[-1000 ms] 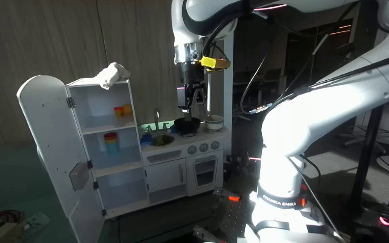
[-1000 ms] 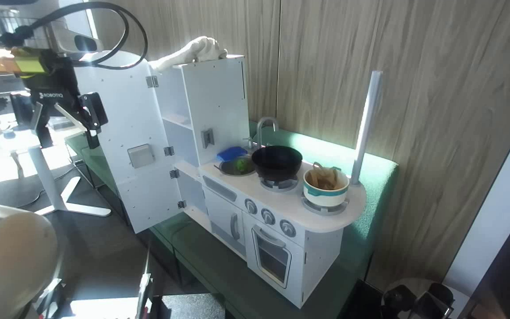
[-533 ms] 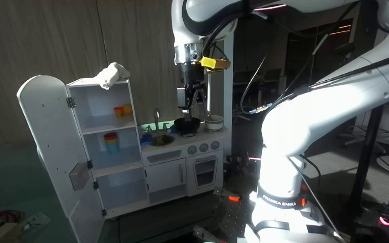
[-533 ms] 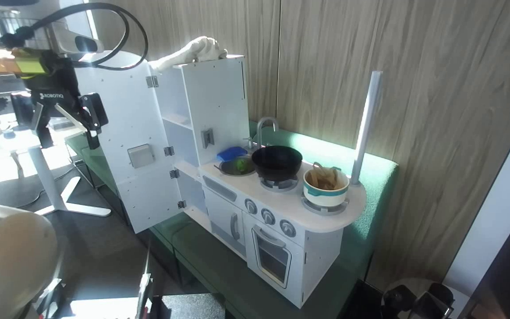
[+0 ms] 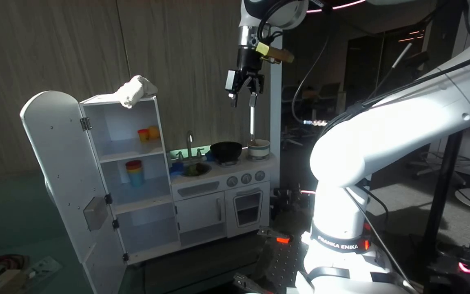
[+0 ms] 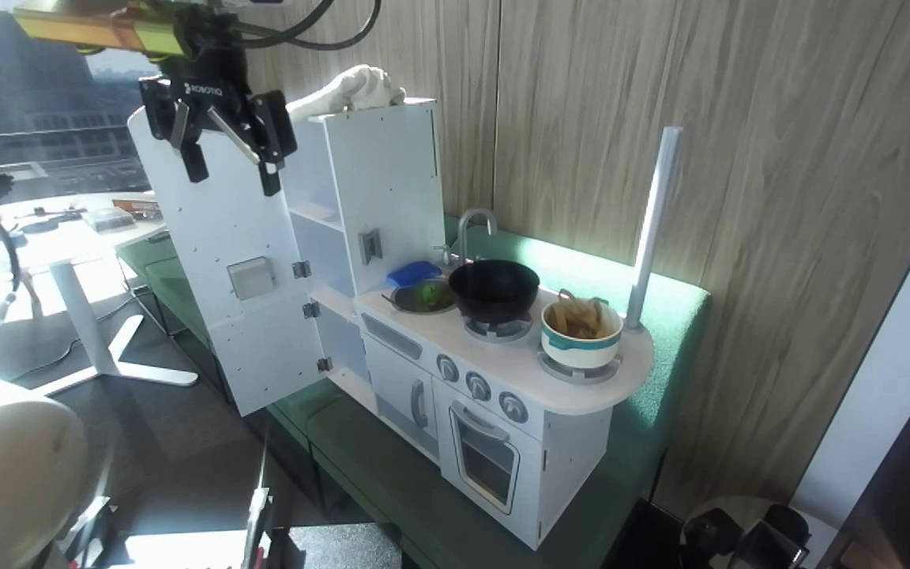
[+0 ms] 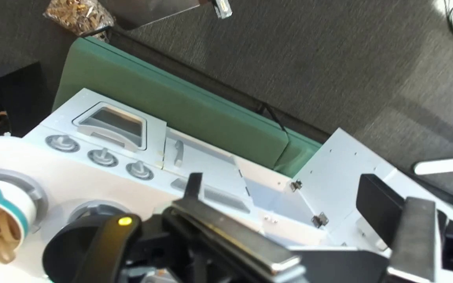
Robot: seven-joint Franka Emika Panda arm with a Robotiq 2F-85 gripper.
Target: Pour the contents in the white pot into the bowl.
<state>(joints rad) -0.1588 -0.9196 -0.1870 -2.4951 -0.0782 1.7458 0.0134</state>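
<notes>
In an exterior view I see gloom at left and glare on the arm at right. In an exterior view, daylight bleaches the table, far left. My wrist view whitens at lower left.

We find the round white-and-teal pot smooth and softly glossy, the round black bowl smooth and matt, and the black two-fingered hand part matt, part metallic. We also see crumpled white cloth, matt brown wood-grain wall, rough grey carpet and a shiny, crinkled clear plastic bag.
</notes>
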